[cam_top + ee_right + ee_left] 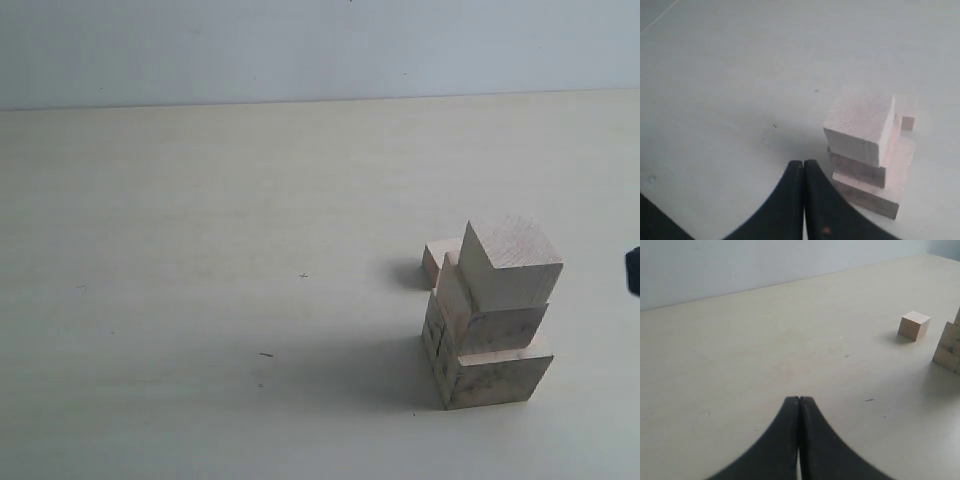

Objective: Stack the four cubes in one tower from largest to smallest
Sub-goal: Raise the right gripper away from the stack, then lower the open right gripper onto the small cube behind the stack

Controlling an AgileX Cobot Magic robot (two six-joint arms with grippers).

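Three pale wooden cubes stand stacked at the right of the table. The largest cube (497, 378) (875, 194), with dark marks on its side, is at the bottom. The second-largest cube (492, 322) (858, 169) rests on it, and a third cube (510, 262) (860, 124) sits on top. The smallest cube (438, 262) (914, 325) (908, 123) lies alone on the table just behind the stack. My left gripper (799, 399) is shut and empty, far from the cubes. My right gripper (803, 163) is shut and empty, high over the table beside the stack.
The pale table (200, 250) stretches wide to the left of the stack, up to a light wall (300, 40) at the back. A dark piece (633, 270), perhaps of the right arm, shows at the exterior view's right edge. An edge of the largest cube (949, 347) shows in the left wrist view.
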